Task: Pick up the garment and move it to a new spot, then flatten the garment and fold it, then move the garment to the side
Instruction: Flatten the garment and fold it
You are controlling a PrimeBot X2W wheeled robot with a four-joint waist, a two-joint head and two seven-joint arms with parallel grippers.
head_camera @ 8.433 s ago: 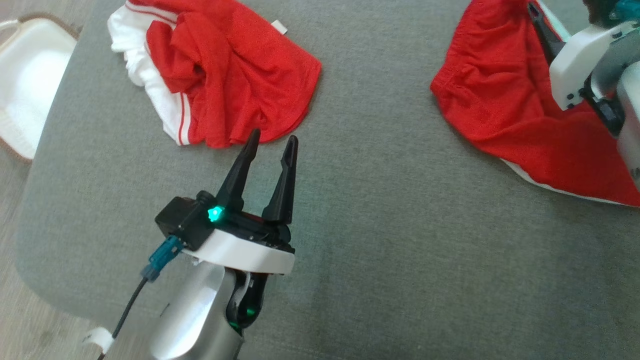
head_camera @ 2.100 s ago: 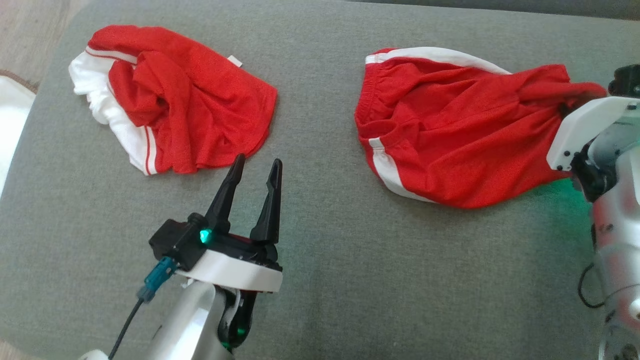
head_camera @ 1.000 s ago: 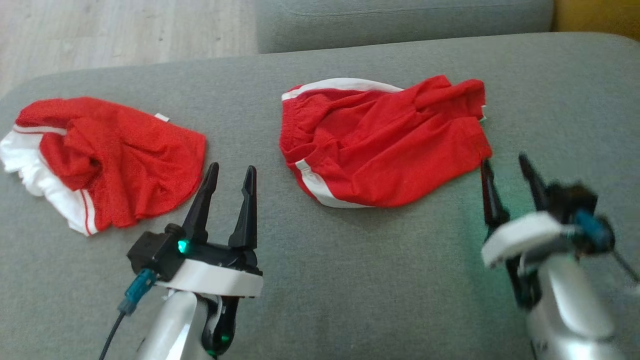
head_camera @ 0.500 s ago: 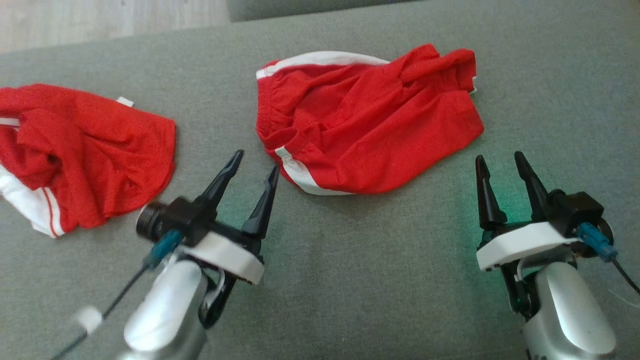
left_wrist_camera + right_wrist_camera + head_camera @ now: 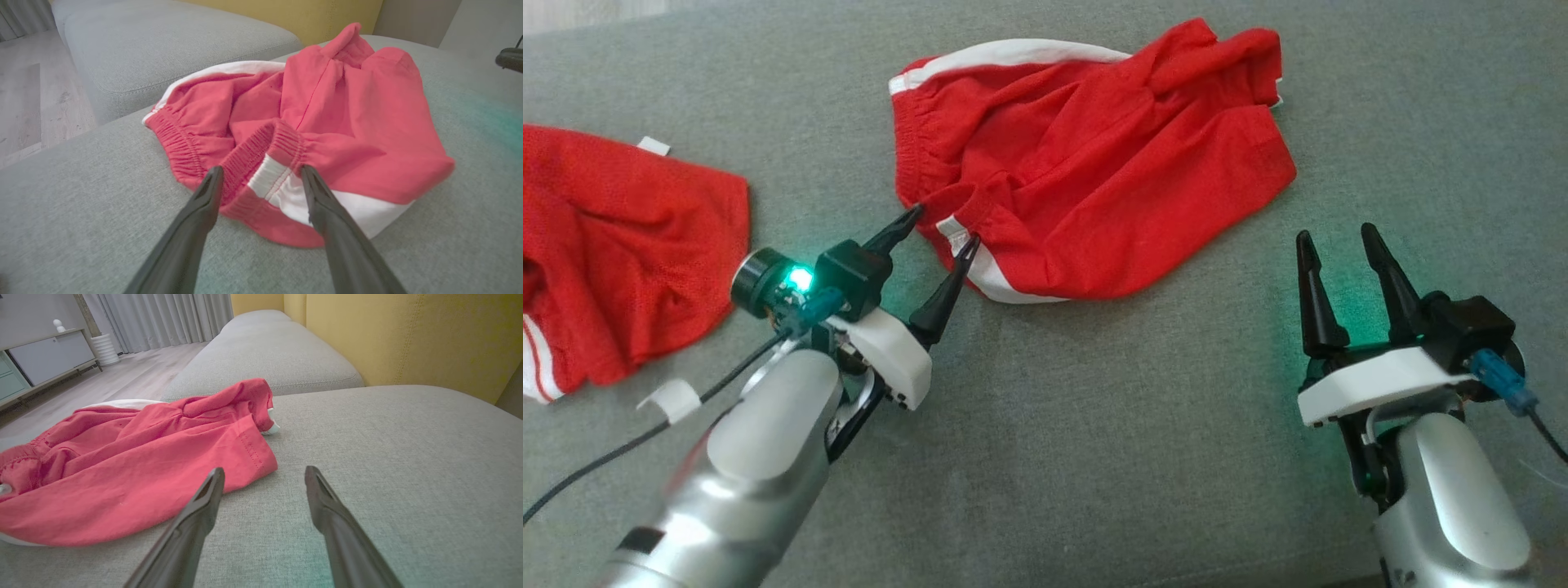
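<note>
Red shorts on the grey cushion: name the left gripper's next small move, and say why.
Probably ease the left gripper slightly forward and close it on the elastic waistband. Its jaws stand open with the fingertips straddling that corner of the red shorts, which lie crumpled and unheld; the right gripper is open too, short of the hem.

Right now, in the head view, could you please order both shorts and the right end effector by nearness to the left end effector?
1. Middle shorts, waistband right at the left end effector.
2. Left shorts, at the left edge.
3. Right end effector, far right.
</note>
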